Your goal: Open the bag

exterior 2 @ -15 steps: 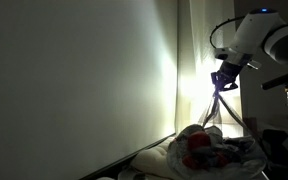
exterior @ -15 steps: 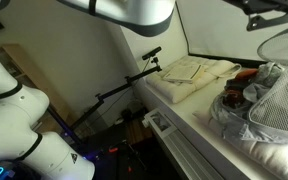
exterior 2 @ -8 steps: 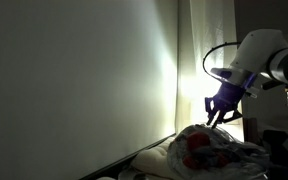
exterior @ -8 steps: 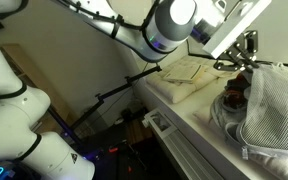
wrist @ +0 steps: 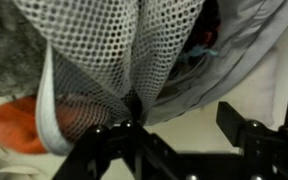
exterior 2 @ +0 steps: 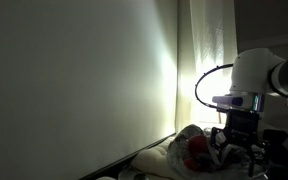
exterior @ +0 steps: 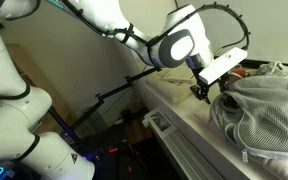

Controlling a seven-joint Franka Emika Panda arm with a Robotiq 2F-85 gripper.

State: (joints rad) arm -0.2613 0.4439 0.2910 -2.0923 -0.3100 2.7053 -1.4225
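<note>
End effector [wrist: 134, 128] open at a gathered fold of the grey mesh bag [wrist: 104, 40], which lies slumped on the white surface [exterior: 187, 118].

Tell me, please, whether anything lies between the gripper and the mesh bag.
Nothing does: in the wrist view the gripper meets the mesh bag directly, with a bunched fold of mesh in front of its open fingertips.

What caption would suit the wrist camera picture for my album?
Gripper open at a gathered fold of the mesh bag, an orange item at lower left.
</note>
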